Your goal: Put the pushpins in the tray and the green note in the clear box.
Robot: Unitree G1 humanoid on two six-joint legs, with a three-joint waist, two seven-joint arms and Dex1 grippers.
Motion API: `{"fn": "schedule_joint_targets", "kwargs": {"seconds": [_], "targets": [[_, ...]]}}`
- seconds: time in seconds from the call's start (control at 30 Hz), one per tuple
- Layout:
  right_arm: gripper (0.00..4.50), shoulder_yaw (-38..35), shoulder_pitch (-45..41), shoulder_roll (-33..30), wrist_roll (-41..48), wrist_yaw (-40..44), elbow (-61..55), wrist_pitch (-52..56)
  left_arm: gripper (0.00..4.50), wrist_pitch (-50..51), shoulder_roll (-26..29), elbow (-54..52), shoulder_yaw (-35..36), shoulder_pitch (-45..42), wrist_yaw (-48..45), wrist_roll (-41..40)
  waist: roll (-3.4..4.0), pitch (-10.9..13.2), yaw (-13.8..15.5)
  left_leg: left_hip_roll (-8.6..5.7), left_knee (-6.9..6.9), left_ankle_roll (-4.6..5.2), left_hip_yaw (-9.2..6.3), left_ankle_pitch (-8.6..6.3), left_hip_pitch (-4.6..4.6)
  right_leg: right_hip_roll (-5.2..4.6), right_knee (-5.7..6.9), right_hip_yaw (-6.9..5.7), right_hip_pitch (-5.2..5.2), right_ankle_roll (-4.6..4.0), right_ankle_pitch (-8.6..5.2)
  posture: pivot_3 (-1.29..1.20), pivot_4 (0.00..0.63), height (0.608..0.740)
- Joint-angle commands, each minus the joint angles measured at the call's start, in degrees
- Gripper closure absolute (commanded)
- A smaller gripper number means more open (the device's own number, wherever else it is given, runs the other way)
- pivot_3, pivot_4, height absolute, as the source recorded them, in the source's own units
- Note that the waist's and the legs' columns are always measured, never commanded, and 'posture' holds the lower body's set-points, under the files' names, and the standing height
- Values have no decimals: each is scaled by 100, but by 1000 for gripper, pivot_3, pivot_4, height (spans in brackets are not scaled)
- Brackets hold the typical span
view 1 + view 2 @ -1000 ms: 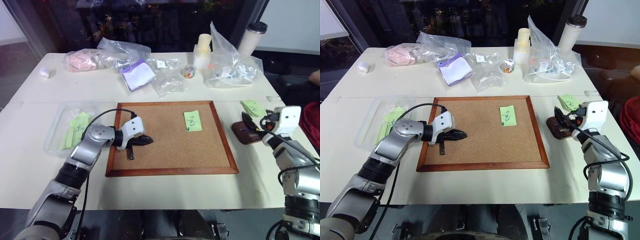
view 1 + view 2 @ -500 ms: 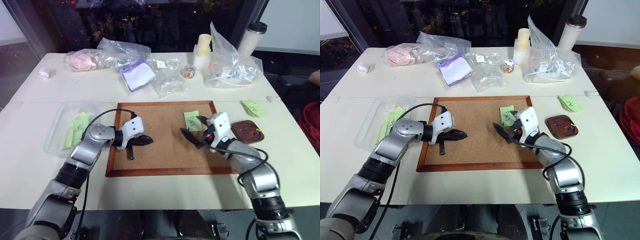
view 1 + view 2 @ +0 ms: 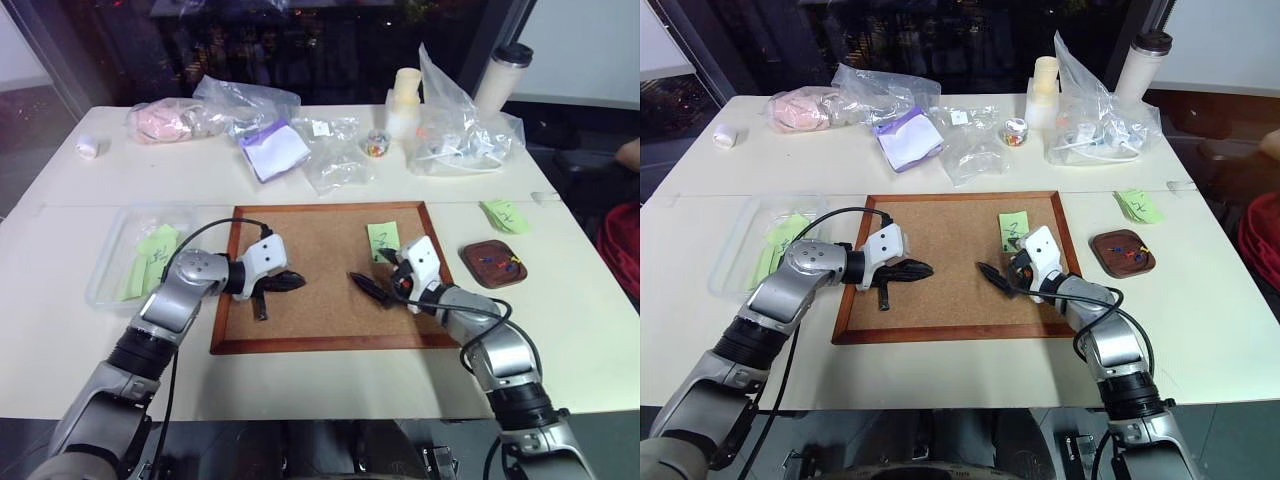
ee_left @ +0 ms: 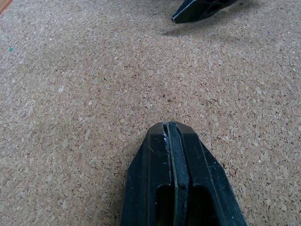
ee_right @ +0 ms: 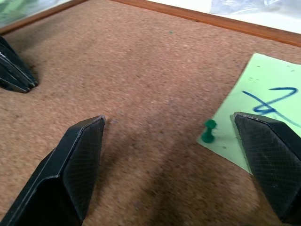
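The green note (image 5: 263,108), marked "3", lies on the cork board (image 3: 330,320), held at its near corner by a small green pushpin (image 5: 207,131). My right gripper (image 5: 169,120) is open low over the board; the pin and the note's corner sit between its fingers, closer to one finger (image 5: 268,155). My left gripper (image 4: 169,126) is shut and empty, resting on the board's left part (image 3: 295,281). The dark reddish tray (image 3: 492,264) stands right of the board with a few small pins in it. The clear box (image 3: 118,262) lies left of the board, holding green slips.
Another green note (image 3: 505,215) lies beyond the tray. Clear plastic bags (image 3: 340,165), a purple-edged packet (image 3: 275,150), a cream bottle (image 3: 407,100) and a lidded cup (image 3: 505,75) crowd the table's far side. A small white roll (image 3: 88,146) sits far left.
My right arm has swung left from beside the tray to over the cork board, stopping at the green note's near corner. The left arm has stayed still.
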Motion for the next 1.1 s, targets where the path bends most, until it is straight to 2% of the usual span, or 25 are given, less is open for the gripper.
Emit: {"fn": "schedule_joint_targets", "kwargs": {"seconds": [0.03, 0.2, 0.23, 0.5, 0.77, 0.93, 1.03, 1.1], "targets": [[1827, 79, 32, -1, -48, 101, 24, 25, 4500, 225, 4, 290, -281, 252, 35, 241, -1, -1, 0, 0, 0, 0, 0, 0, 0, 0, 0, 0, 0, 0, 0, 0, 150, 734], [4199, 226, 55, -37, -440, 26, 343, -64, 4500, 234, -3, 268, -257, 243, 17, 213, -5, -13, 2, -1, -4, 0, 0, 0, 1, 0, -1, 0, 0, 0, 0, 0, 150, 734], [4434, 243, 51, -45, -505, 18, 388, -71, 4500, 233, -2, 266, -250, 242, 14, 207, -8, -19, 2, -1, -6, 0, 0, 0, 1, 1, -1, -1, 0, 0, 0, 0, 150, 734], [4434, 16, -67, -12, -539, -45, 185, -267, 4500, 311, 38, 140, -174, 254, -17, 131, -39, -47, -2, 0, -25, -1, 1, 0, 11, 1, -4, 0, 1, 0, 0, 0, 150, 734], [4434, -362, -146, -219, -10, 116, -1238, 60, 4500, 387, 24, 35, -176, 298, -55, 105, -25, -38, 6, 0, -46, -1, 4, 1, -7, -1, -5, 2, -29, 4, 2, 0, 150, 734], [4434, -391, -166, -365, 87, 144, -1656, 306, 4500, 394, -9, 32, -194, 292, -100, 88, -30, -39, 12, -1, -46, -1, 2, 1, -1, 2, -6, -1, -21, 4, 2, 0, 150, 734], [4434, -364, -163, -428, 100, 149, -1761, 374, 4500, 834, -125, -197, 143, 184, -178, -403, -29, -39, 12, -2, -46, -1, 3, 1, -1, 1, -7, -1, -21, 4, 1, 0, 150, 734], [4434, -342, -153, -481, 96, 173, -1828, 402, 4500, 1361, -168, -371, 643, -67, -209, -958, -34, -33, 10, -2, -46, -1, 2, 1, -3, 1, -7, -1, -24, 4, 2, 0, 150, 734]]}}
